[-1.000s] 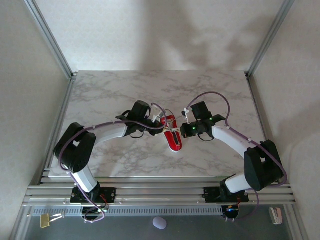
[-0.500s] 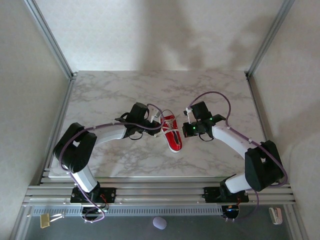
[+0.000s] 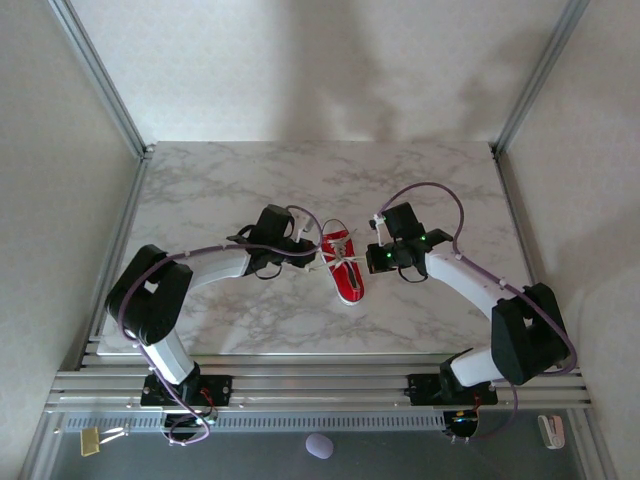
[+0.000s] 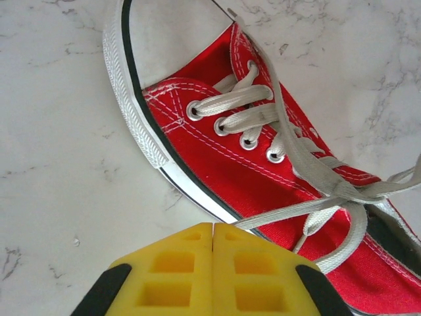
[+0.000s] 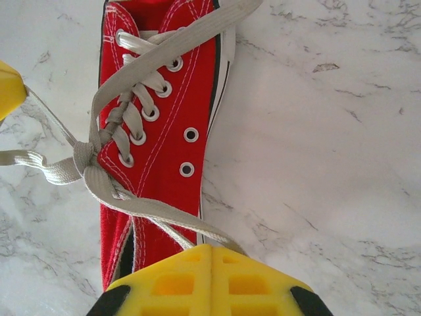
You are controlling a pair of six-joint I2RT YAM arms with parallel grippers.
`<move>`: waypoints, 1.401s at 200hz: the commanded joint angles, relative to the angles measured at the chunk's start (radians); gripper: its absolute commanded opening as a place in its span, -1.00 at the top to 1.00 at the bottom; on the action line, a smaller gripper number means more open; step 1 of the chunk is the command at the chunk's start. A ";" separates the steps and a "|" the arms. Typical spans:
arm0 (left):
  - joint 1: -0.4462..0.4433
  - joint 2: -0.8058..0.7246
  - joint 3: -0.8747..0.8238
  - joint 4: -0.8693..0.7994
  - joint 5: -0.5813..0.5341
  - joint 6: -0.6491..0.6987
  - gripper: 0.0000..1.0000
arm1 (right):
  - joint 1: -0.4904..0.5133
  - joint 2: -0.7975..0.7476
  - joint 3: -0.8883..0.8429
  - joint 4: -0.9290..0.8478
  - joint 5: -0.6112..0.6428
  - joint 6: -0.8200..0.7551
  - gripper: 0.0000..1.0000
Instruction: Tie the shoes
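1. The left gripper (image 4: 212, 232) has its yellow fingers (image 4: 171, 270) pressed fully together, pinching one strand of the white laces (image 4: 289, 212) at the tips.
2. The red sneaker (image 3: 345, 268) lies on the marble table (image 3: 200, 190) between the two sets of fingers, just ahead of each. Its lace strands cross in a twist above the eyelets and run taut outward to either side.
3. The right gripper (image 5: 210, 250) is likewise clamped fully together, with the other strand caught at its fingertips and the sneaker's side just beyond them.
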 commanded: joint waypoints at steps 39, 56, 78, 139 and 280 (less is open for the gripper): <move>0.056 -0.002 -0.018 -0.010 -0.114 -0.035 1.00 | -0.045 -0.042 -0.025 -0.038 0.083 0.030 1.00; 0.057 0.001 -0.016 -0.012 -0.102 -0.032 1.00 | -0.052 -0.042 -0.031 -0.033 0.080 0.036 1.00; 0.054 -0.002 -0.021 0.005 -0.039 -0.025 1.00 | -0.052 -0.048 -0.039 -0.001 0.017 0.018 1.00; 0.010 0.011 -0.010 0.034 0.048 -0.015 1.00 | -0.001 -0.021 0.040 0.072 -0.137 0.041 0.62; 0.003 -0.021 -0.049 0.083 0.070 -0.025 1.00 | 0.193 0.316 0.357 0.001 0.095 0.370 0.45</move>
